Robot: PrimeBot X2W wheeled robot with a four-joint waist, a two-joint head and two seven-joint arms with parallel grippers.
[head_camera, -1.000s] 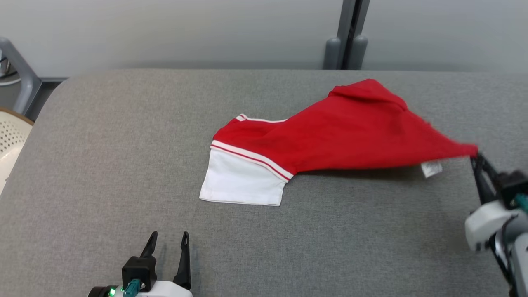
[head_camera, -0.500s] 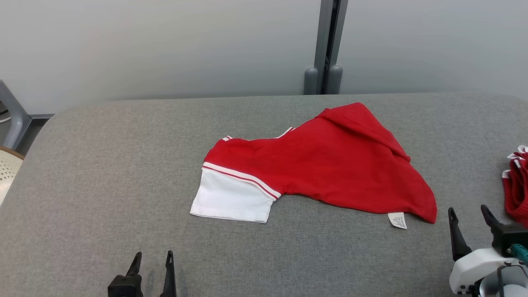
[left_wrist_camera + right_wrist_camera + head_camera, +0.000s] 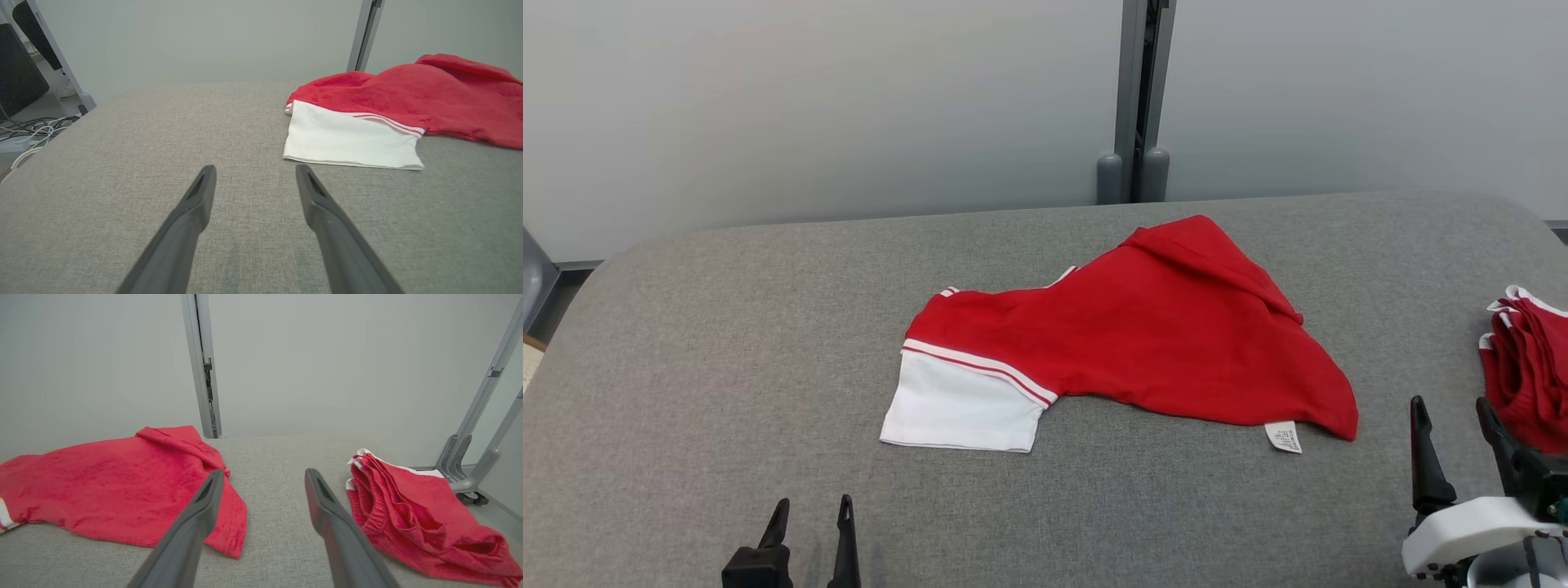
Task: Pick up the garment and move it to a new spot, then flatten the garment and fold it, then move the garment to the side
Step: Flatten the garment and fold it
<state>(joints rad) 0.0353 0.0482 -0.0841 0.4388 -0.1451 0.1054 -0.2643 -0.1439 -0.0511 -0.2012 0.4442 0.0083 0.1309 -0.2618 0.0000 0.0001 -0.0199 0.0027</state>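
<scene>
The garment [image 3: 1160, 335] is a red shirt with a white sleeve, lying loosely spread and creased in the middle of the grey padded table [image 3: 727, 327]. Its white sleeve points to the near left, and a small white label sticks out at its near right corner. In the left wrist view the garment [image 3: 388, 106] lies ahead to the right; in the right wrist view the garment [image 3: 114, 477] lies ahead to the left. My left gripper [image 3: 810, 510] stands open at the near left, empty. My right gripper [image 3: 1452, 408] is open and empty, just right of the shirt's near corner.
A second red garment with white trim [image 3: 1527, 376] lies bunched at the table's right edge, close to my right gripper; it is also in the right wrist view [image 3: 408, 506]. A grey post [image 3: 1135, 98] stands behind the table against a pale wall.
My right gripper has let go of the shirt's corner and opened; the shirt has dropped flat onto the table. The head camera has tilted up and turned right, bringing the second garment into view.
</scene>
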